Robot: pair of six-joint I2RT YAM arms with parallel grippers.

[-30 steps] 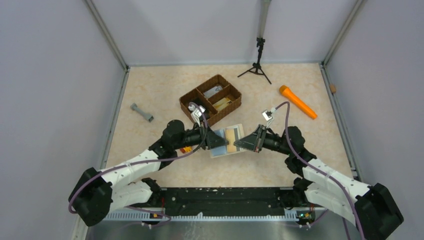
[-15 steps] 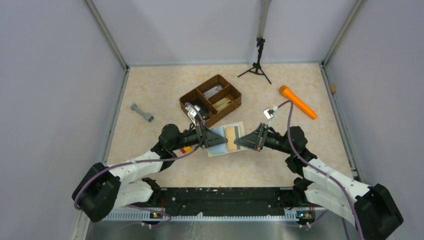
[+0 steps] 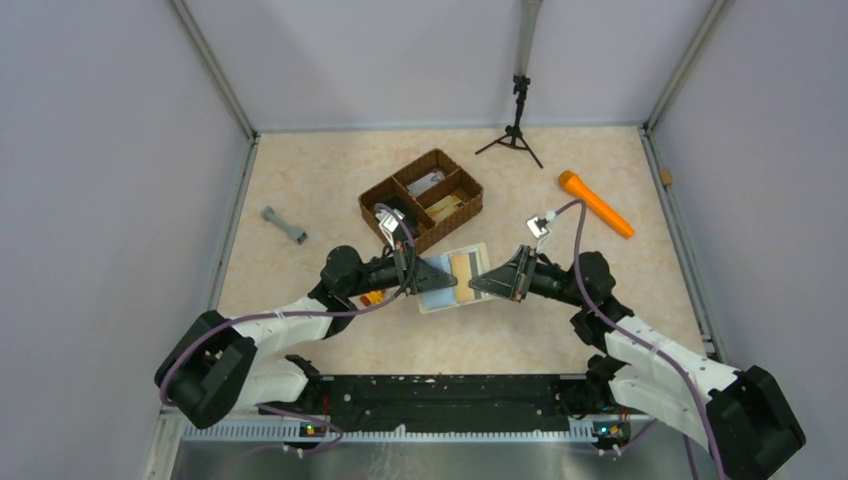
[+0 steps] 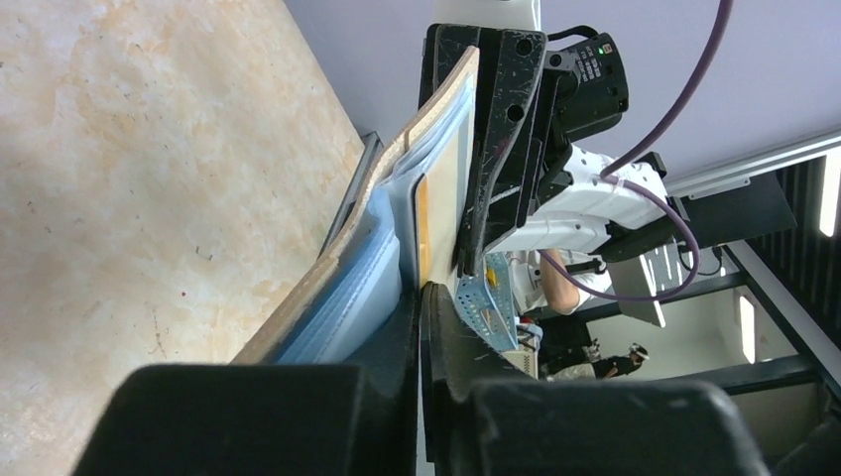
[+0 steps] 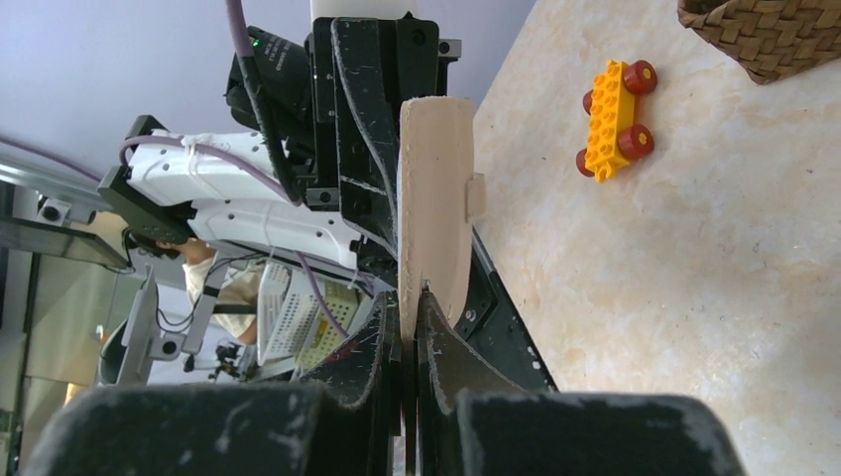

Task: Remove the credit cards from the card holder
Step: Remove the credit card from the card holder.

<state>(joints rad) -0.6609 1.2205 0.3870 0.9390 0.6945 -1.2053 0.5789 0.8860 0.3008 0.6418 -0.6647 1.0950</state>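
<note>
I see card holder [image 3: 450,298] lengthwise left–right; right gripper [image 3: 480,287] pinches its flap, left gripper [image 3: 438,281] seemingly a credit card [image 3: 461,269].

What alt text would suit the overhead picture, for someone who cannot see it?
Two robot arms meet at an open card holder mid-table: the right tool pinches its edge, the left tool is closed at a tan card inside. Behind sit a wicker tray, an orange cylinder and a small tripod.
</note>
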